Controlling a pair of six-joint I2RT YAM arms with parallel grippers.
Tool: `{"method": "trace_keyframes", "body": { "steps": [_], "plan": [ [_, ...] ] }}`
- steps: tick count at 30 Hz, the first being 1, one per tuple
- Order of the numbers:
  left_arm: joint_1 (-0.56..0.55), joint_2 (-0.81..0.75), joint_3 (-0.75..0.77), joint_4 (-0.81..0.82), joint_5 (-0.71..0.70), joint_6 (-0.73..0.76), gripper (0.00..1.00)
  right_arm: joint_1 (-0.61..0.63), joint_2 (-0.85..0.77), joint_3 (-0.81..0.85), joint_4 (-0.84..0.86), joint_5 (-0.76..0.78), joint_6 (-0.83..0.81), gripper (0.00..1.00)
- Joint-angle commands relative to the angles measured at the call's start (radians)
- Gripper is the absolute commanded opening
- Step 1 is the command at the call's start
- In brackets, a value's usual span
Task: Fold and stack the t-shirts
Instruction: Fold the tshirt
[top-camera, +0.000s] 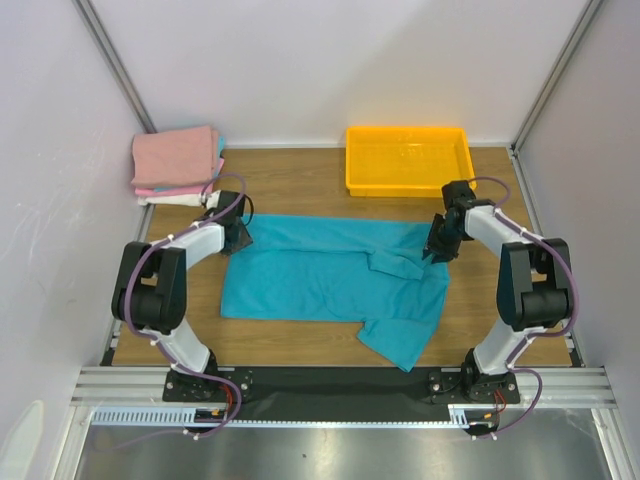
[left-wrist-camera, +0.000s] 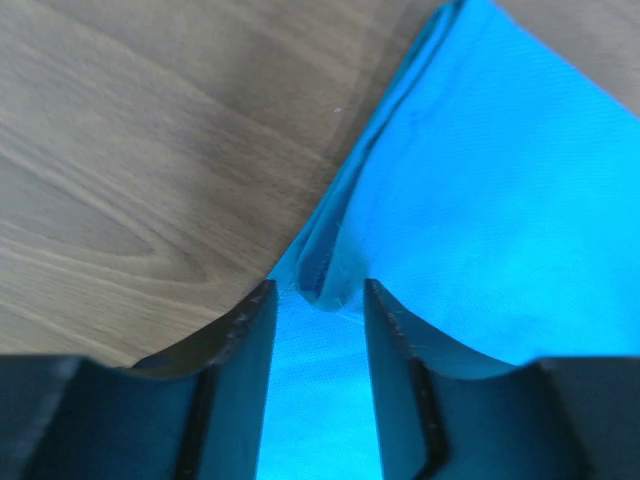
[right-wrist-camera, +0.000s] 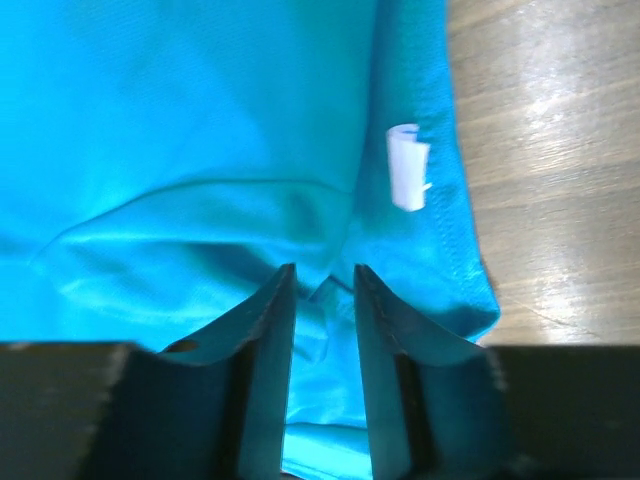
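The teal-blue t-shirt (top-camera: 330, 280) lies spread on the wooden table, its top part doubled over and one sleeve trailing toward the front edge. At its upper left corner my left gripper (top-camera: 238, 236) is low over the cloth. In the left wrist view this gripper (left-wrist-camera: 318, 290) stands open, a small fold of the teal shirt (left-wrist-camera: 500, 200) at its tips. My right gripper (top-camera: 438, 250) is at the shirt's upper right edge. The right wrist view shows it (right-wrist-camera: 322, 272) open over rumpled teal cloth (right-wrist-camera: 200, 120), next to the white neck label (right-wrist-camera: 407, 165). Folded pink t-shirts (top-camera: 175, 160) lie stacked on a white one (top-camera: 165, 199) at the back left.
A yellow plastic tray (top-camera: 408, 188) stands at the back right of the table (top-camera: 300, 190). White walls enclose the left, right and far sides. Both arm bases are bolted at the near edge.
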Motion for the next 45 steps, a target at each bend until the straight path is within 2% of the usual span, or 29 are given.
{"method": "trace_keyframes", "body": {
  "steps": [1, 3, 9, 13, 17, 21, 27, 34, 45],
  "plan": [
    [0.002, -0.096, 0.036, 0.047, 0.009, 0.083, 0.48, -0.003, -0.110, 0.061, -0.034, -0.079, -0.047, 0.38],
    [-0.008, -0.126, 0.058, 0.022, -0.020, 0.109, 0.52, 0.000, -0.144, 0.061, -0.029, -0.094, -0.050, 0.44],
    [-0.099, -0.264, 0.095, -0.018, -0.034, 0.129, 0.73, 0.005, -0.230, -0.019, 0.044, -0.130, -0.017, 0.47],
    [-0.190, -0.321, 0.072, 0.007, 0.024, 0.043, 0.75, 0.007, -0.285, -0.126, 0.106, -0.124, 0.040, 0.50],
    [-0.314, -0.292, 0.041, 0.086, 0.078, -0.046, 0.75, 0.005, -0.359, -0.232, 0.167, -0.092, 0.106, 0.54],
    [-0.455, -0.192, 0.058, 0.164, 0.135, -0.147, 0.75, -0.003, -0.428, -0.295, 0.196, -0.078, 0.132, 0.54],
    [-0.592, -0.011, 0.127, 0.287, 0.188, -0.265, 0.73, -0.004, -0.500, -0.407, 0.276, -0.093, 0.164, 0.50],
    [-0.649, 0.142, 0.184, 0.410, 0.239, -0.351, 0.71, -0.016, -0.483, -0.461, 0.337, -0.125, 0.152, 0.48],
    [-0.701, 0.247, 0.228, 0.419, 0.267, -0.399, 0.66, -0.023, -0.428, -0.447, 0.362, -0.171, 0.129, 0.47]
  ]
}}
